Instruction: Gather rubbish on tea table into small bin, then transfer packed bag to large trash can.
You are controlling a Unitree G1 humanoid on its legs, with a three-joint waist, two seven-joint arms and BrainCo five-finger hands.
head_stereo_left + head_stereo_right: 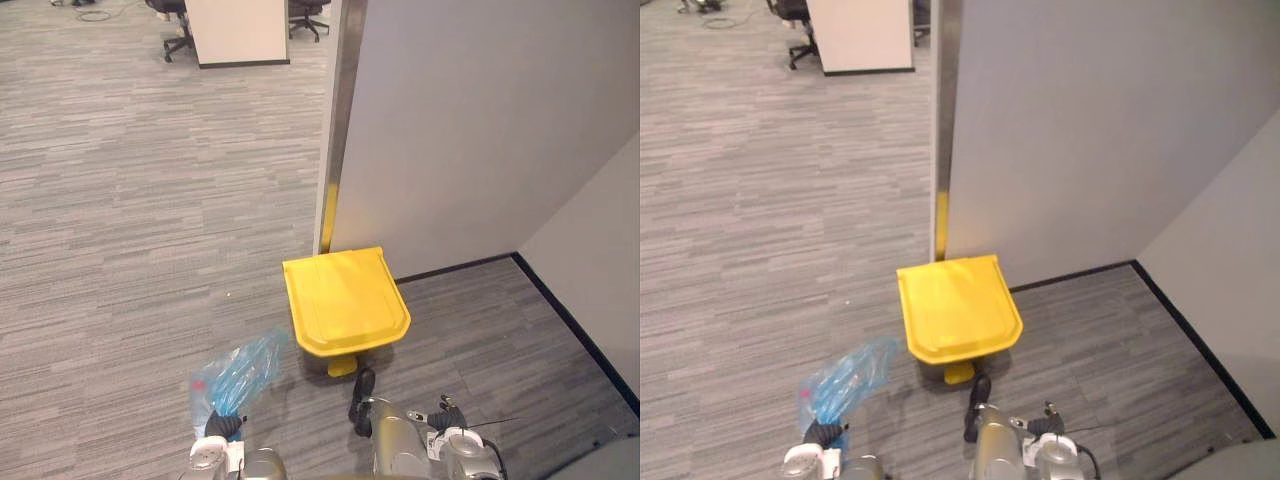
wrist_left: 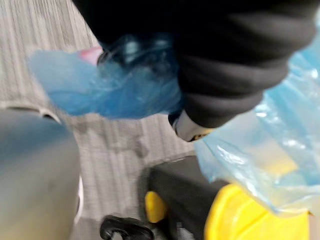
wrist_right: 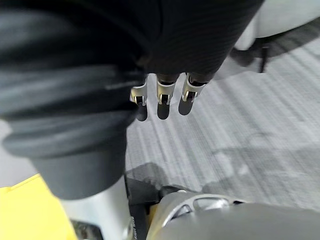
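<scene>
Grey striped carpet floor (image 1: 120,200) fills the room. A pale grey partition (image 1: 470,130) stands on the right, edged by a metal post (image 1: 340,120), and a black skirting (image 1: 560,310) runs along the foot of the side wall. Far off stand a white desk panel (image 1: 238,30) and an office chair (image 1: 175,20).

A bin (image 1: 345,300) sits against the foot of the partition with its yellow lid closed, and a yellow pedal (image 1: 342,367) sticks out at the front.

The blue bag (image 1: 238,372) is just to the left of the bin, held clear of the floor at the left hand (image 2: 215,90). It is translucent and crumpled. That hand is clamped on it.

The left wrist view adds what the eye views miss: the bin's black body (image 2: 175,195) under the lid, and something pink (image 2: 91,54) inside the bag.

The right wrist view shows the right hand (image 3: 164,92) above bare carpet, its fingers side by side, relaxed and holding nothing.
</scene>
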